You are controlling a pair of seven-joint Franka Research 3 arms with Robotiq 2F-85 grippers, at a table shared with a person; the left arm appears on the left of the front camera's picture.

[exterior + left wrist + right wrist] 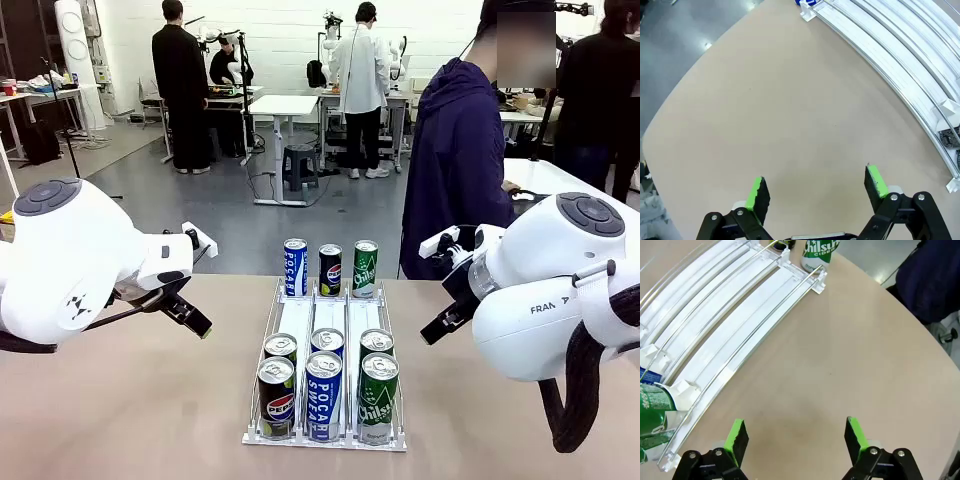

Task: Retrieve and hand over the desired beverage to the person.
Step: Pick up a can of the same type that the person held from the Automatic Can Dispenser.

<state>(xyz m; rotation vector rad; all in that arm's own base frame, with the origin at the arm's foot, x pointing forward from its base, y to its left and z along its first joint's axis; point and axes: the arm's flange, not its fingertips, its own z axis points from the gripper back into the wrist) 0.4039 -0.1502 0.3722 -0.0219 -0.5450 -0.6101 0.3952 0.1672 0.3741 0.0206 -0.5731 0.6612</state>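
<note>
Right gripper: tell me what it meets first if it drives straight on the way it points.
Probably the bare table beside the white can rack. The open right gripper frames only that surface; no can sits in that line, though depth is unclear.

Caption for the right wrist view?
Open right gripper above the table beside the white can rack, green can at its far end.

Person (455, 170) in a navy hooded jacket stands across from 9 upright cans (323, 385) — Pepsi, Pocari Sweat, Chilsung cider.
</note>
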